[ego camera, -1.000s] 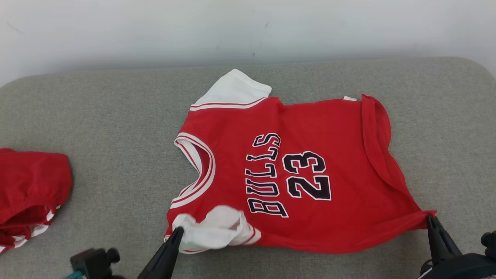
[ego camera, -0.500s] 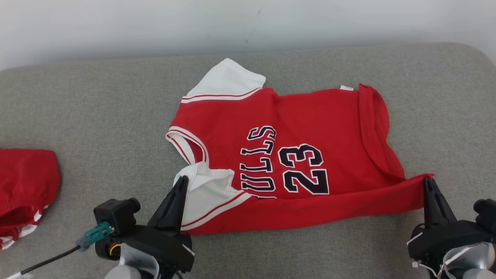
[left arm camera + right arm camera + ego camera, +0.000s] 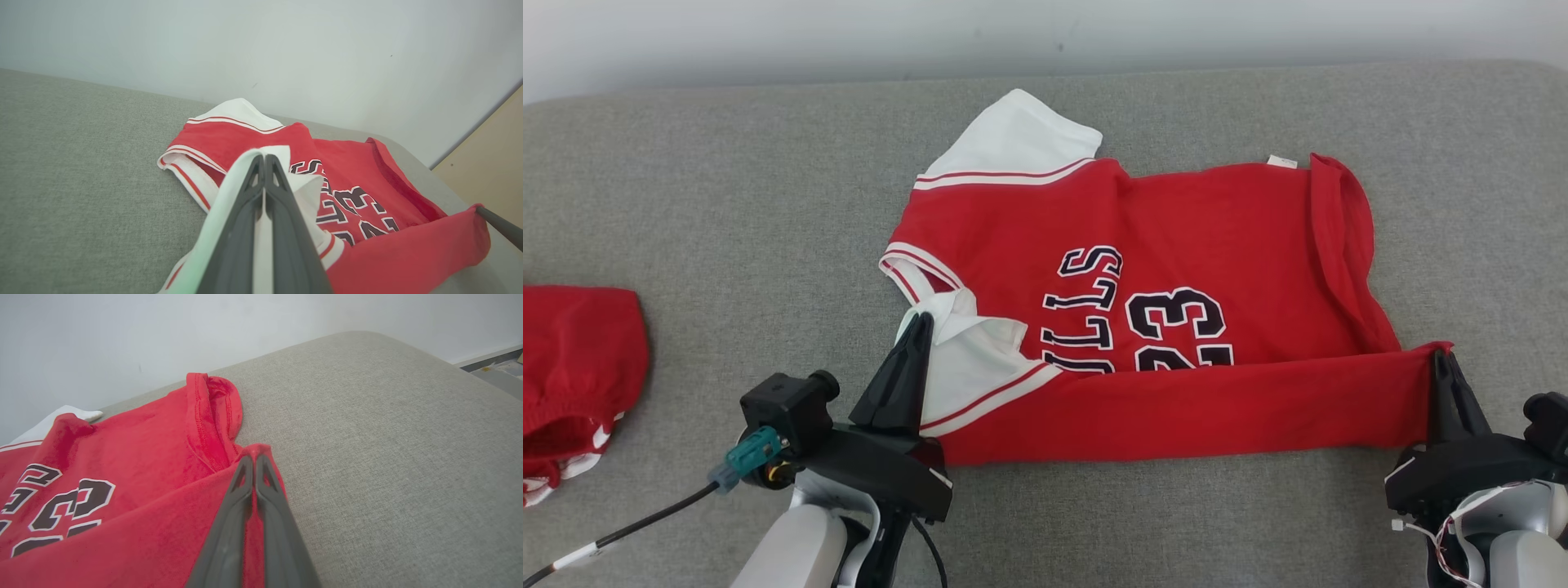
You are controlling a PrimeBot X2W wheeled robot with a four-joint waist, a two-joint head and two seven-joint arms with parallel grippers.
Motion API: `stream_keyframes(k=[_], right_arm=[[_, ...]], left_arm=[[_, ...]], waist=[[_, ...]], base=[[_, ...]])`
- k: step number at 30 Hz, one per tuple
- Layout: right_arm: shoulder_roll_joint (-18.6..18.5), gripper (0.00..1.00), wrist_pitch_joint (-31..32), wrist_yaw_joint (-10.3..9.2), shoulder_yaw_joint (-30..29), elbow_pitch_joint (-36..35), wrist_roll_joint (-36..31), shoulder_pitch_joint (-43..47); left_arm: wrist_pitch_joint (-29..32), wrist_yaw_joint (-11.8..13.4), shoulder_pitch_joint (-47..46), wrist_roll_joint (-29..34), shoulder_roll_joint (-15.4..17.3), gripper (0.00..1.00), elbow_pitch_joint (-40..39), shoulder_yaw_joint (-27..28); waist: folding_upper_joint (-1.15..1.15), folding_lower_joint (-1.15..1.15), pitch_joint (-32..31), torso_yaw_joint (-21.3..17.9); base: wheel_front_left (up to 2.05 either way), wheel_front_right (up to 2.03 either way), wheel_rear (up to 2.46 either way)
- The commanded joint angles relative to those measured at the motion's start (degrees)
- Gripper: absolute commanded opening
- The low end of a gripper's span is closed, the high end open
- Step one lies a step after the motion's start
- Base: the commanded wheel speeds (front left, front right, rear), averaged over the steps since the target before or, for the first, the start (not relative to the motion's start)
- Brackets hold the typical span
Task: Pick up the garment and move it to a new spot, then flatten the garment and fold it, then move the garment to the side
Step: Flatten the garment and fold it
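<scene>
On the grey padded surface (image 3: 711,196) your red jersey (image 3: 1176,212) lay near the middle, collar toward the robot's left and hem toward its right; its near long edge was lifted and turned up over the front, so that the fold hid the lower part of the lettering; the far edge lay flat, short of the surface's back border below the pale wall (image 3: 768,33). Your left gripper (image 3: 920,322) was clenched on the white sleeve (image 3: 968,367) at the near collar-side corner; your right gripper (image 3: 1441,363) was pinched tight on the red hem corner; the folded edge ran straight between the two. Bare surface lay open behind the jersey, to its right as far as the rounded end, and along the near strip by the arms; to the left, a second red garment (image 3: 572,351) lay at the picture's edge, well apart from the jersey, with open room between them.
</scene>
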Motion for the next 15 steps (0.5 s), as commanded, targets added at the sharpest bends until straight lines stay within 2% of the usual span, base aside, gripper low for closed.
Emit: stream_keyframes(k=[1, 15], right_arm=[[0.1, 0.0, -0.3, -0.14, -0.9, 0.9, -0.8, -0.7], [0.1, 0.0, -0.8, -0.13, 0.2, 4.6, -2.0, -3.3]], left_arm=[[-0.9, -0.2, -1.4, 0.5, -0.4, 0.0, 0.8, -0.1], [-3.6, 1.0, -6.6, 3.7, -1.3, 0.0, 7.1, -0.7]], waist=[[-0.01, -0.01, 0.3, 0.1], [-0.01, -0.01, 0.9, -0.8]], base=[[0.0, 0.0, 0.0], [0.0, 0.0, 0.0]])
